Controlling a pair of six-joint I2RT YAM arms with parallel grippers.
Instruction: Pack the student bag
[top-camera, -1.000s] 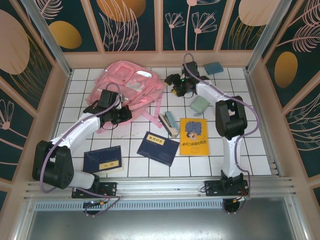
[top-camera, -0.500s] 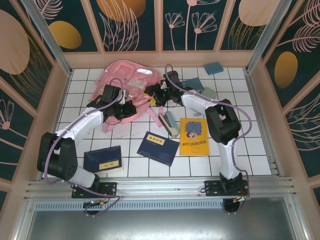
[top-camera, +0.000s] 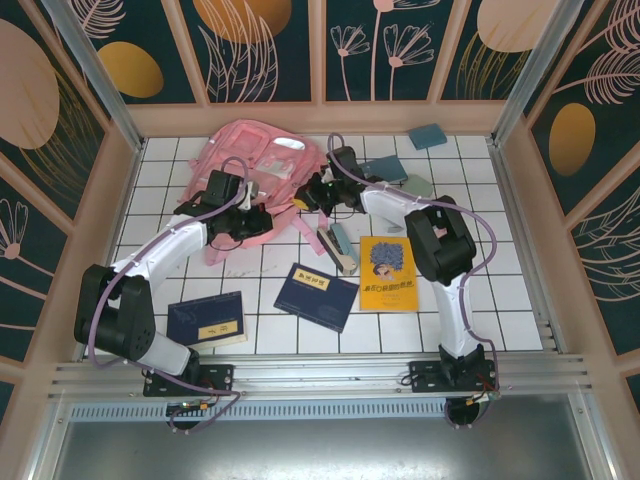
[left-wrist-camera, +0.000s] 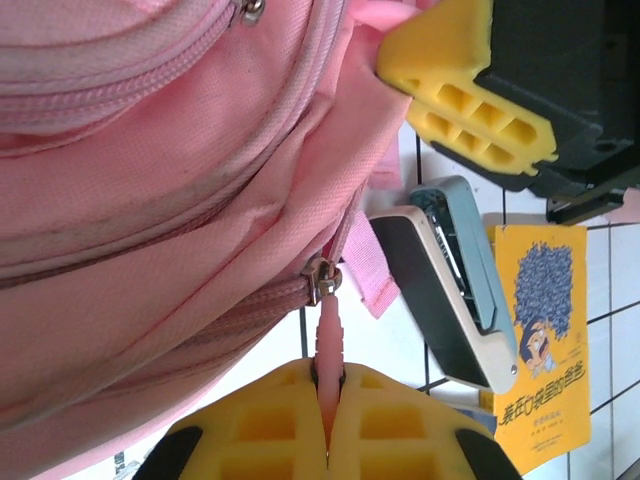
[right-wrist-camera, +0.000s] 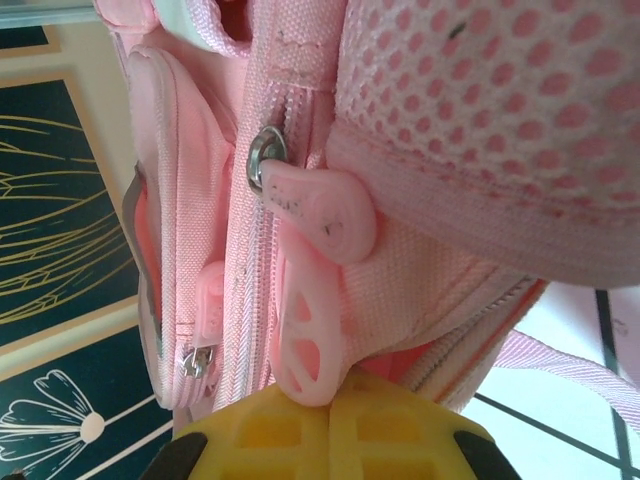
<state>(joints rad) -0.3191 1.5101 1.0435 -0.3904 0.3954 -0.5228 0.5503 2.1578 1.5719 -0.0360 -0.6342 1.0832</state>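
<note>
The large pink fabric student bag (top-camera: 255, 165) lies on the white tiled table (top-camera: 510, 290), toward 11 o'clock from the table's middle, with a strap trailing toward 6 o'clock. The left hand (top-camera: 243, 220) sits at the bag's 6 o'clock edge. In the left wrist view its yellow fingers (left-wrist-camera: 270, 425) are pressed tight together on a slim pink zipper pull (left-wrist-camera: 328, 340), which hangs from a metal slider on a zipped seam of the bag. The right hand (top-camera: 308, 195) meets the bag at its 4 o'clock side. In the right wrist view its yellow fingers (right-wrist-camera: 270, 430) are clamped shut on a pale pink rubbery pull tab with cut-outs (right-wrist-camera: 305, 340), beside a mesh panel of the bag.

Just beside the bag at 5 o'clock lies a white and teal stapler. A yellow paperback book (top-camera: 387, 272) lies flat at the stapler's 3 o'clock. A dark blue notebook (top-camera: 316, 296) lies near 6 o'clock of the table's middle, and a second dark blue book (top-camera: 206, 321) lies at 8 o'clock. A small teal block (top-camera: 428, 135) rests far back at 1 o'clock, well apart from the bag
</note>
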